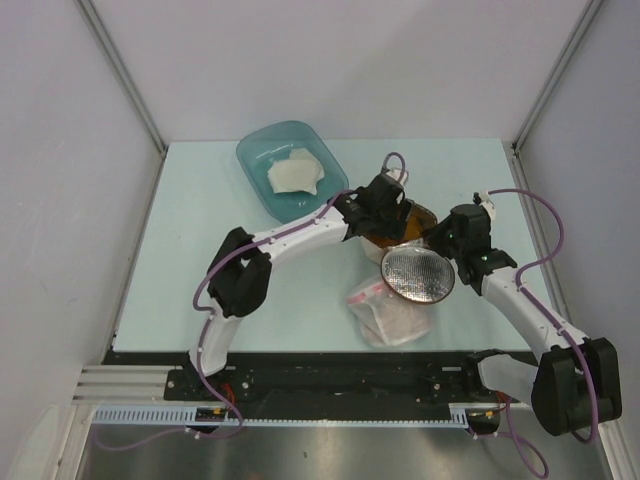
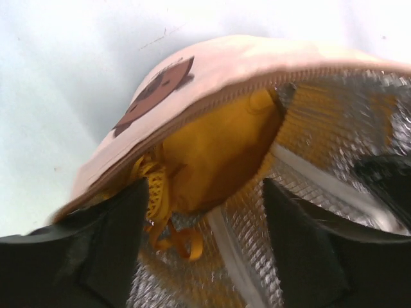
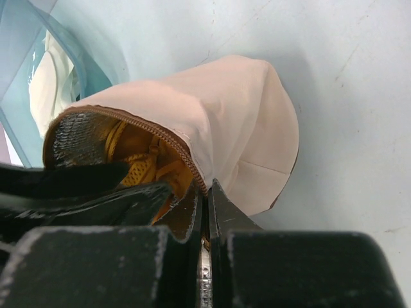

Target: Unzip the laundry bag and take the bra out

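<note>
The laundry bag (image 1: 405, 236) lies mid-table, unzipped, with one silvery mesh half (image 1: 418, 275) folded flat toward me. Its beige shell (image 2: 218, 64) arches over the mustard bra (image 2: 218, 157), which sits inside against the mesh lining. My left gripper (image 2: 202, 221) reaches into the opening with its jaws apart. A bra strap and mesh lie between the fingers, and the left finger (image 2: 109, 244) touches the lace edge. My right gripper (image 3: 209, 192) is shut on the bag's zip edge (image 3: 192, 170), next to the beige shell (image 3: 237, 122).
A teal tub (image 1: 262, 150) holding a white cloth (image 1: 293, 173) stands at the back, left of the bag. A clear plastic bag with a pink strip (image 1: 385, 312) lies in front of the mesh half. Grey walls enclose the table on three sides.
</note>
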Robot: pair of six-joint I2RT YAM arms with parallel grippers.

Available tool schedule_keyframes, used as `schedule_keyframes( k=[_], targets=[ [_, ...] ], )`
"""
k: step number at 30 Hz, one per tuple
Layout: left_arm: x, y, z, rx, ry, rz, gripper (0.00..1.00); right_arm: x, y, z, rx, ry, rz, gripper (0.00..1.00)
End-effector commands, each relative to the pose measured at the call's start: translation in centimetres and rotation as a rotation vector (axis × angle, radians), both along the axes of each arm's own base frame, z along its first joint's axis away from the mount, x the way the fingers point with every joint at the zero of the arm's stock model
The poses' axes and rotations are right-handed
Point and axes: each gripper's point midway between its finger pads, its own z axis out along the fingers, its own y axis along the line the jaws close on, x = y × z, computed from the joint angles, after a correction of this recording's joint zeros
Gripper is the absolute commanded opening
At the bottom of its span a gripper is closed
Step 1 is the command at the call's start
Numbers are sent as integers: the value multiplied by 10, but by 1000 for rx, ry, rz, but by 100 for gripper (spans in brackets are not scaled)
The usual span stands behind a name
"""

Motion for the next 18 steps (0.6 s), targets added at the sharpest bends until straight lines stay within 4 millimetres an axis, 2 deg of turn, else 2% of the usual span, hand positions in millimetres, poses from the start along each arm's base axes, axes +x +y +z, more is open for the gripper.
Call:
schedule_keyframes(
  k=[1,5,9,10,12,13,15,17,18],
  targets=[
    [12,-1,-8,58,-24,28,83,1,-2,11,0,-36,-17,0],
    [9,1,-23,96,-27,30,94,0,-3,9,-2,-30,-14,0],
    [8,4,-53,151,-28,31,94,1,-1,12,4,-41,-9,0],
    [6,2,-63,158,-15,20,90,2,-1,12,2,-43,-8,0],
    [2,-2,-69,152,1,5,82,2,-2,11,5,-40,-11,0],
    [0,-5,-75,147,18,-7,73,2,-1,12,8,-42,-11,0],
    [0,-5,-77,153,15,-13,66,2,-1,12,9,-41,-14,0],
    [5,0,-71,182,-12,-3,44,1,-1,13,8,-42,-11,0],
    [10,0,-59,177,-34,1,32,0,-2,13,6,-43,-13,0]
  ],
)
